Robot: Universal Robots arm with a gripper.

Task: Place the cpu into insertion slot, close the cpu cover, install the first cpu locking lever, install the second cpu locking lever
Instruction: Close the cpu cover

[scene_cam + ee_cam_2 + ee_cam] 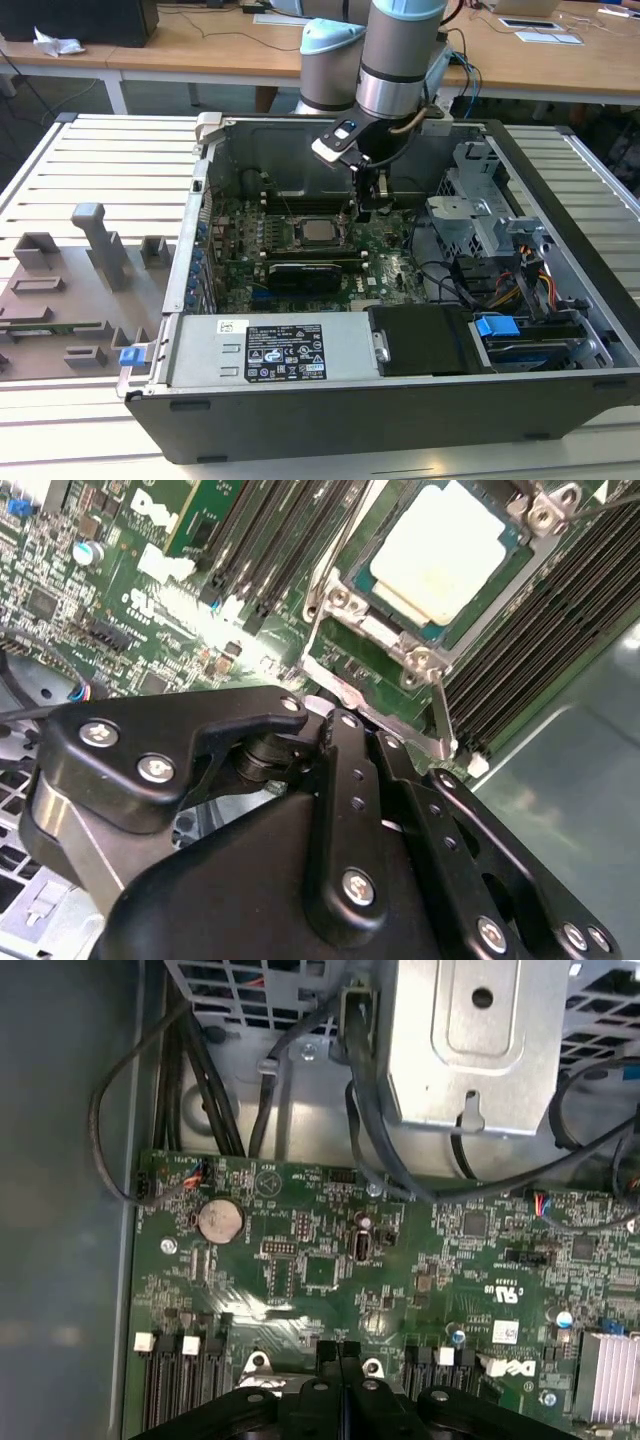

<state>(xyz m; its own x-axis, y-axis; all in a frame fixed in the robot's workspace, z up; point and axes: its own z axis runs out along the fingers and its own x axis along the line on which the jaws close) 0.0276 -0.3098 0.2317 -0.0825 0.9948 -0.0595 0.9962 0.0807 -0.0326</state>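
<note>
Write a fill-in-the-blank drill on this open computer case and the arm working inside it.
1. The cpu sits on a ____ motherboard.
2. In the exterior view, the gripper hangs toward that view's ____ of the cpu.
3. The coin battery is ____ in shape.

Missing words: green; right; round.

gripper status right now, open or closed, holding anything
Gripper: shut, with nothing seen in its grip in the first wrist view; it hangs just to the exterior view's right of the cpu.
</note>
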